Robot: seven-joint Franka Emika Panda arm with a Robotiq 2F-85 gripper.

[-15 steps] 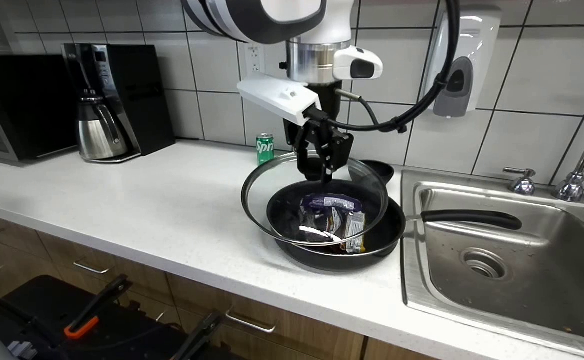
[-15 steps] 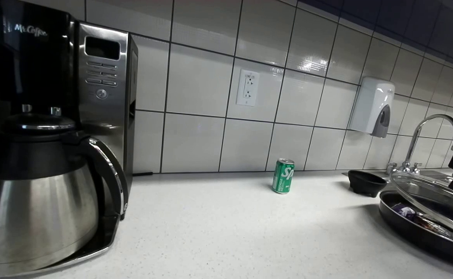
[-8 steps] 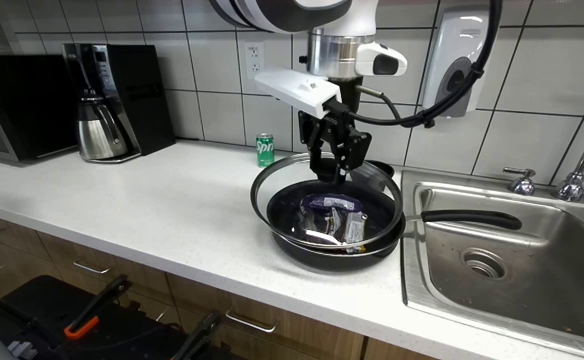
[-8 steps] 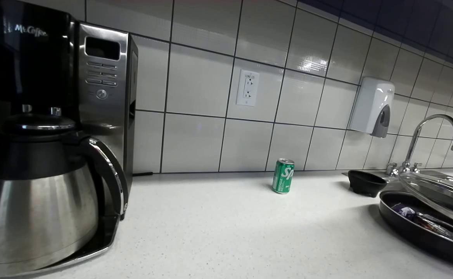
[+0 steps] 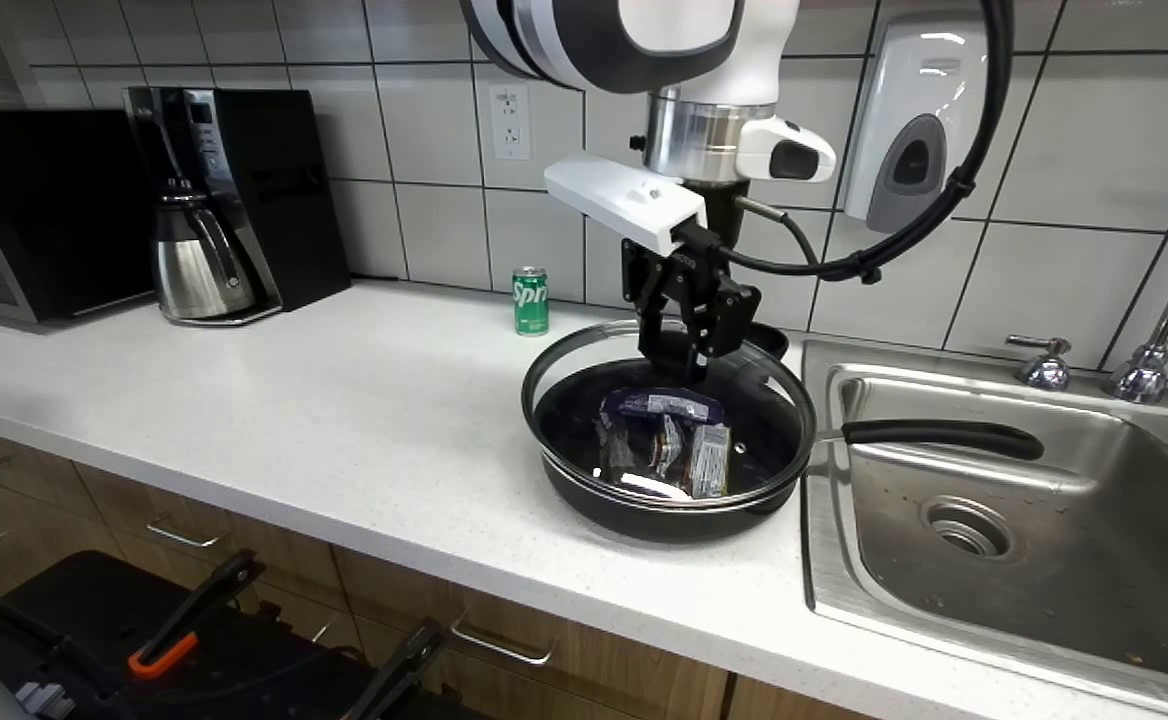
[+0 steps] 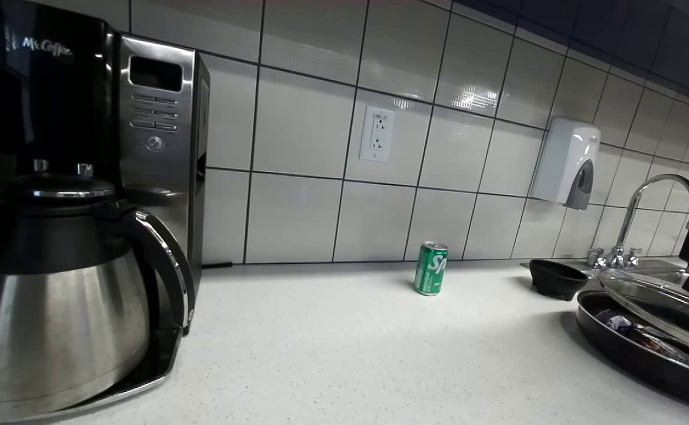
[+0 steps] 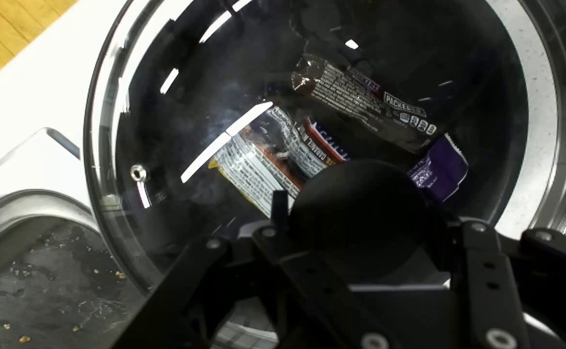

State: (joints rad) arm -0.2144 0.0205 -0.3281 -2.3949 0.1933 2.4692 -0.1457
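White counter [image 5: 344, 400], tiled wall [image 5: 434, 130] behind, steel sink [image 5: 833, 560] alongside. My pincer [image 7: 363, 220] is clamped on the black knob [image 7: 355, 201] of the glass lid [image 5: 584, 347]. Lid hangs tilted over the black pan [image 6: 645, 369], a gap showing at one side in an exterior view (whether the low edge touches the pan, I can't tell). Wrapped bars [image 5: 709, 460] lie in the pan, visible through the glass; green can [image 5: 531, 303] upright near the wall.
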